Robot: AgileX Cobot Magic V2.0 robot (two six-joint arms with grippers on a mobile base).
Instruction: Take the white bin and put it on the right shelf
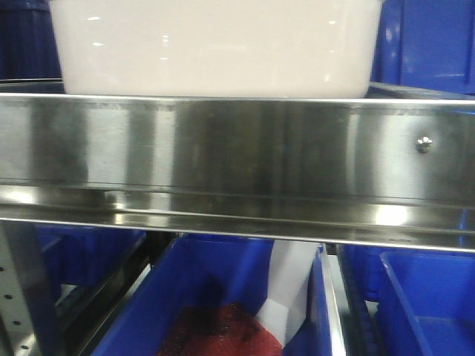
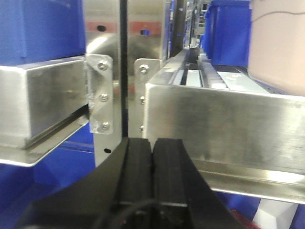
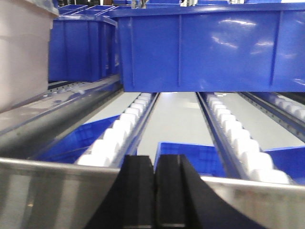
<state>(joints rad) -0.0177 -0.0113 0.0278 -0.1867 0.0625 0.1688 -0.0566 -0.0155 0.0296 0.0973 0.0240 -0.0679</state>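
White bin [image 1: 215, 48] sitting above shelf [image 1: 237, 148] rail | left gripper [image 2: 152, 157], right gripper [image 3: 155, 179] both pinched empty | we are risking shoving the bin backward if closing in unopened

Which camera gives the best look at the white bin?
The exterior front-facing view: the white bin spans the frame above the shelf rail. Each wrist view catches only an edge strip of it, at right in the left one and at left in the right.

No readable text, labels or numbers on any surface.
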